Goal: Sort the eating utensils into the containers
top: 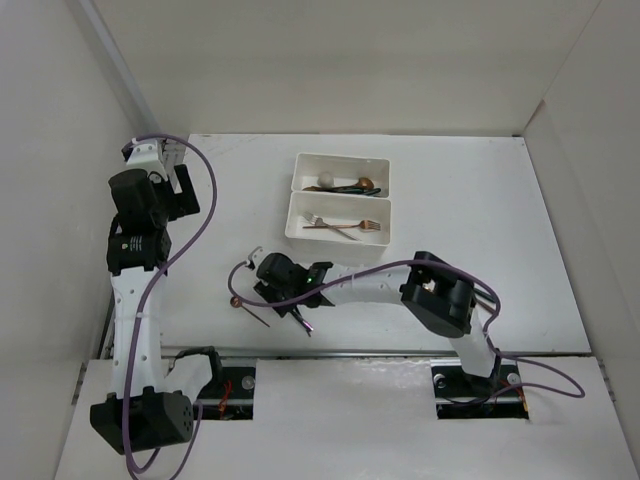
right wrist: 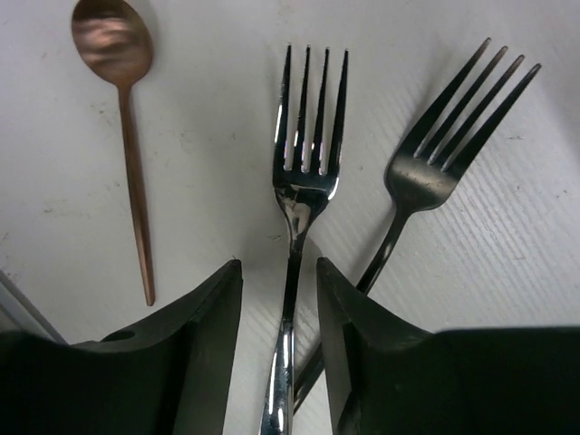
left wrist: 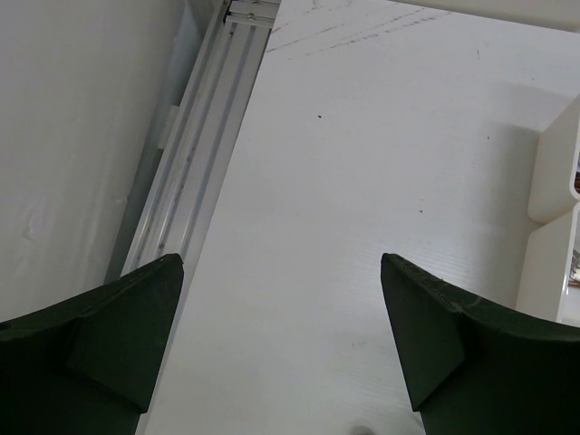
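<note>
Dark polished metal sits closest to us: a shiny fork (right wrist: 308,154) on the white worktop (right wrist: 208,199), tines pointing away, its handle running back between the jaws of the right gripper (right wrist: 279,265). Those jaws are released but set narrowly, one on each side of the handle. We see a strip of worktop between metal and pad on both sides, so they grasp nothing. Just to the right in the wrist view lies a dull fork (right wrist: 426,172), angled outward. Its handle slants in and passes under the pad on that side. We cannot tell whether the two handles touch. On the other side, apart from both forks, a copper spoon (right wrist: 111,38) lies with its bowl farthest away. From above, this group sits at the near middle of the worktop, well short of the trays.

Farther out, the left gripper (left wrist: 281,258) hangs over bare worktop beside the side wall (left wrist: 72,136), its jaws released wide with nothing between them.

Farthest off, two white trays are joined along their long sides. The near tray (top: 291,228) holds forks, one silvery and one copper-toned. The far tray (top: 297,168) holds spoons, among them a copper bowl and a pale one, with dark handles.
</note>
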Controlling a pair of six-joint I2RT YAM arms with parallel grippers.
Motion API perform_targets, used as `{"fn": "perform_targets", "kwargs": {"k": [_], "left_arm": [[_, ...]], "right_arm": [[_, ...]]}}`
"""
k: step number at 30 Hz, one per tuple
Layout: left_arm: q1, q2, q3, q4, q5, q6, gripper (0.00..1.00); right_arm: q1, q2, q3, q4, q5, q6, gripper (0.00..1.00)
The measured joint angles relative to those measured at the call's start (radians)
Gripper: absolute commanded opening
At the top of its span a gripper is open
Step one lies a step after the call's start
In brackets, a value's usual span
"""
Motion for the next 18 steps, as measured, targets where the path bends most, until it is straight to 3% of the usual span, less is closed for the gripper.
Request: {"fn": "perform_targets", "kwargs": {"k": [1,5,6,13,18], "left_arm": [[0.0,0.0,0.0,0.0,0.0,0.0,0.89],[0.0,0.0,0.0,0.0,0.0,0.0,0.89],[-0.001,0.0,0.0,0.0,0.0,0.0,0.89],[-0.002,0.011,0.0,0.004,0.001,0.0,0.89],[-0.002,0.024,0.0,0.005,0.005,0.0,0.89]], "right_arm": [[0.0,0.003,0.006,-0.005,0.008,0.001,0.4],[0.0,0.007,0.011,-0.016,0.03,0.013,0.04],[0.0,0.007,0.011,-0.016,0.034,0.017,0.0],[0.004,-0.01,-0.008,-0.01,0.015,0.008,0.0],[0.006,-0.122,-0.069,-0.016,-0.033,-0.099,0.0]]}}
